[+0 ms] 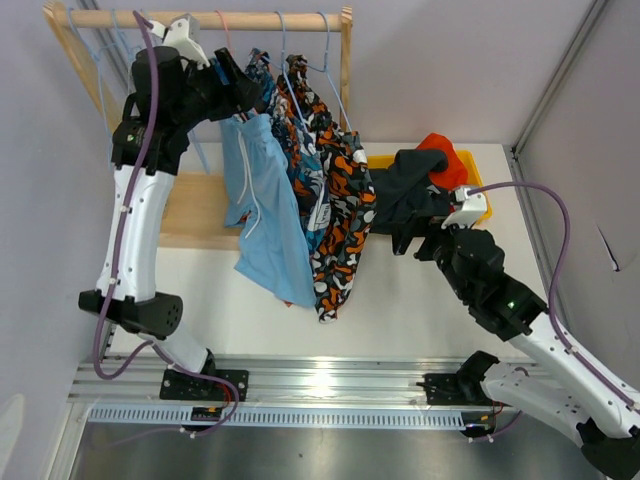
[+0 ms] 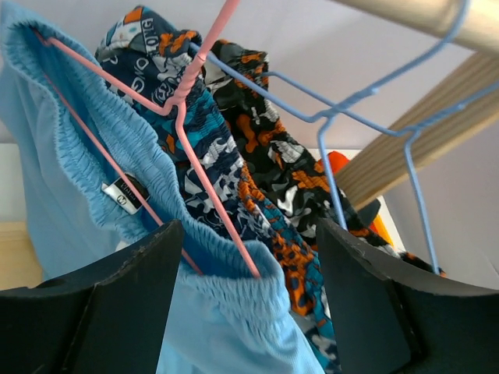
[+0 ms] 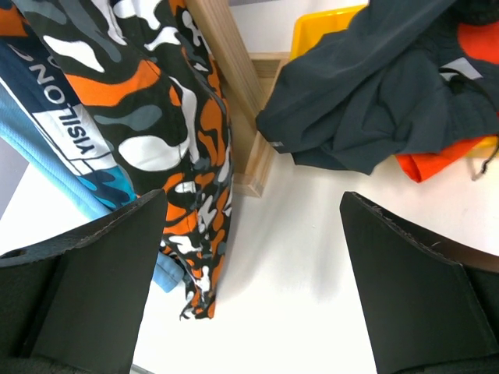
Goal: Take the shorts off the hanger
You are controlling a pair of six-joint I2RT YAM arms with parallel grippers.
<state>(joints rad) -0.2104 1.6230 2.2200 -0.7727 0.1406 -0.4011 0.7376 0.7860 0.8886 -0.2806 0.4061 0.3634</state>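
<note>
Light blue shorts [image 1: 262, 200], gathered elastic waistband, limp on pink hanger [image 2: 191, 82], between wide-spread left gripper [image 2: 249, 241] fingers, ungrasped. Right gripper [image 3: 253, 202] wide apart, empty.

This is looking like a robotics lab cell: along the bottom of the frame an aluminium rail [image 1: 330, 385] is carrying the bolted bases of the left arm [image 1: 135, 225] and the right arm [image 1: 505, 300]. Lilac wall panels [image 1: 450, 70] and a metal frame post [image 1: 558, 75] at the upper right are closing in a white table [image 1: 420, 300], with a wooden rack [image 1: 250, 18] standing at the upper left.
</note>
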